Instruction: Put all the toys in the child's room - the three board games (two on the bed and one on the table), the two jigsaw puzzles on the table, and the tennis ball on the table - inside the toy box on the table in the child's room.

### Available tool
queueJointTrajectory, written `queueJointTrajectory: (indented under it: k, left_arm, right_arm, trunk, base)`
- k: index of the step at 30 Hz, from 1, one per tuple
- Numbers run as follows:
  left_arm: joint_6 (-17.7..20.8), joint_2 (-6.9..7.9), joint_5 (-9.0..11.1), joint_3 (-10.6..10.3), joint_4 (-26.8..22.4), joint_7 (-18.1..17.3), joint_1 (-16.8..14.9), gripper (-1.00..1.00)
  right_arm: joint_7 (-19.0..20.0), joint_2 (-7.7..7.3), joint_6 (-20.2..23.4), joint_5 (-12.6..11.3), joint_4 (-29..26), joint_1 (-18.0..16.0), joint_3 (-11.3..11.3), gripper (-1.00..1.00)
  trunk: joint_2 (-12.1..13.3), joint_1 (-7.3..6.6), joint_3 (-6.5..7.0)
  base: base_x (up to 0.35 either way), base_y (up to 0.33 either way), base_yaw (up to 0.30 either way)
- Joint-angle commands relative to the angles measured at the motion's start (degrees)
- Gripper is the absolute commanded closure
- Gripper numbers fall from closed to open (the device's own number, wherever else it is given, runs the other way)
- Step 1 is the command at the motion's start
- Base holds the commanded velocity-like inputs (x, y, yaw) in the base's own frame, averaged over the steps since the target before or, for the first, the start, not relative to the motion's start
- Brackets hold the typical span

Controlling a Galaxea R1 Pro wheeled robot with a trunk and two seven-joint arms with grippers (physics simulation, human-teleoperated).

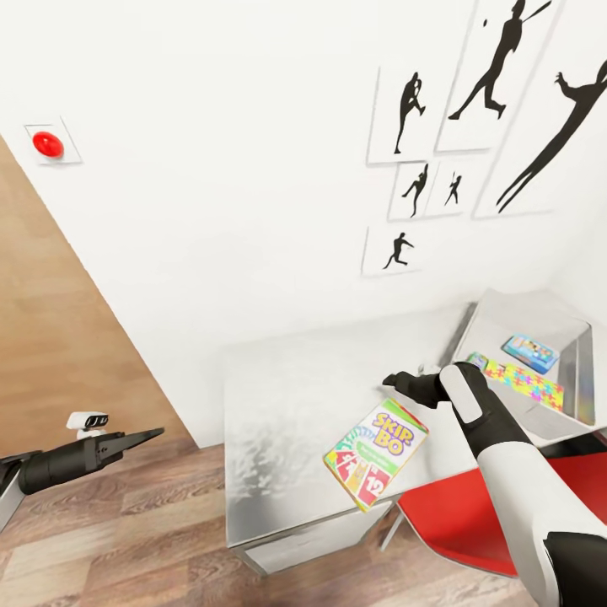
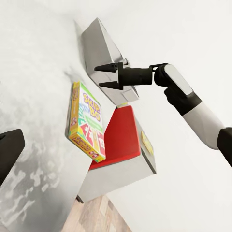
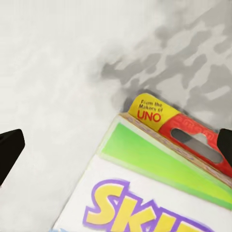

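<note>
A Skip-Bo board game [image 1: 375,453] lies flat on the grey table [image 1: 287,405], near its front edge. My right gripper [image 1: 393,381] hovers open just above and behind the game's top end; its fingers [image 3: 9,150] stand wide apart over the box [image 3: 159,183]. From the left wrist view, the same gripper [image 2: 99,77] is open with nothing in it, above the game [image 2: 87,121]. At the table's right stands the grey toy box [image 1: 493,316], holding a blue box [image 1: 531,351] and a colourful jigsaw puzzle [image 1: 524,382]. My left gripper [image 1: 150,436] hangs open over the floor, far left.
A red chair [image 1: 468,510] is tucked under the table's right front corner, below my right arm. The white wall behind carries silhouette posters [image 1: 438,126] and a red button [image 1: 48,144]. Wooden floor [image 1: 143,531] spreads left and in front of the table.
</note>
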Motion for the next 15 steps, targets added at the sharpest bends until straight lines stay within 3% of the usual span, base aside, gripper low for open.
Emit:
queueJointTrajectory:
  k: [1, 15]
  left_arm:
    - [0.58, 0.03, 0.01, -0.02, -0.01, -0.19, -0.04, -1.0]
    - [0.78, 0.02, -0.04, -0.03, -0.01, -0.19, -0.04, -1.0]
  right_arm:
    - [-0.53, 0.01, 0.15, -0.6, -0.06, -0.04, -0.03, -1.0]
    - [-0.49, -0.01, -0.37, -0.6, -0.06, -0.04, 0.04, -1.0]
  trunk:
    - [-0.11, 0.04, -0.1]
    - [-0.11, 0.04, -0.17]
  base:
    - [0.049, 0.003, 0.0]
    - [0.013, 0.001, 0.0]
